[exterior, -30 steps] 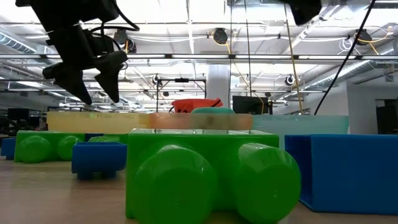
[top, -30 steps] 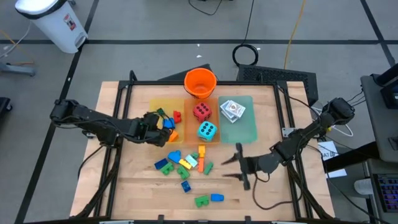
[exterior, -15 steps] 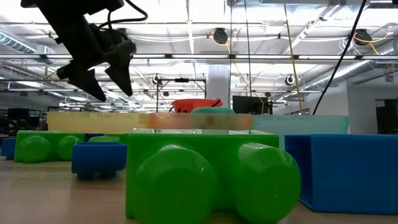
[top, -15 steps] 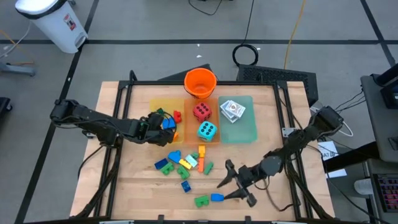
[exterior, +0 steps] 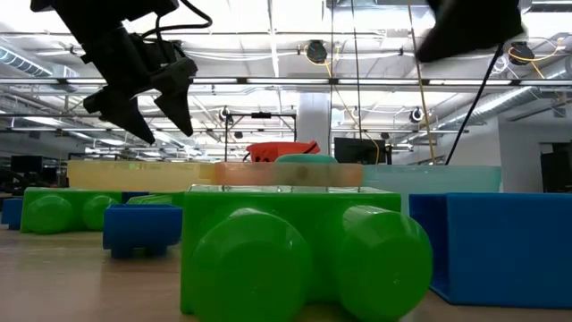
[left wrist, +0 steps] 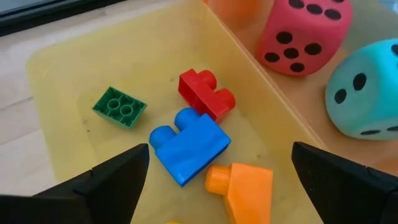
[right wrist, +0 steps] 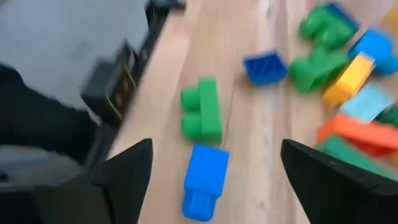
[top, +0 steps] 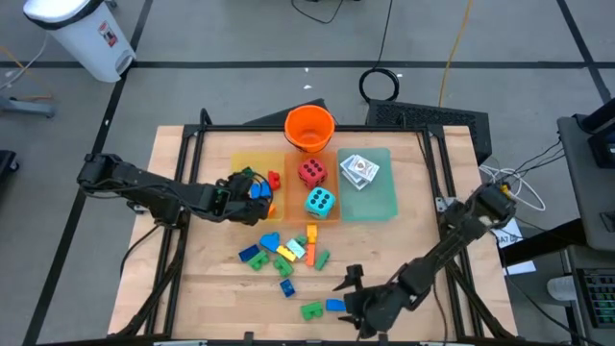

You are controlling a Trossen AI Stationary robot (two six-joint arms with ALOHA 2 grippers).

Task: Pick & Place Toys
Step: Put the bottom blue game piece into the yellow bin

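Right gripper, now nearer blue brick.

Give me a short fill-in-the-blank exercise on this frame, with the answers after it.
1. The left gripper hovers open over the ____ tray.
2. The red die and the teal die sit in the ____ tray.
3. The right gripper, open, hangs near the table's front edge beside a green brick and a ____ brick.

Missing words: yellow; orange; blue

A grey floor with dark lines surrounds the wooden table; a white bin stands nearby.
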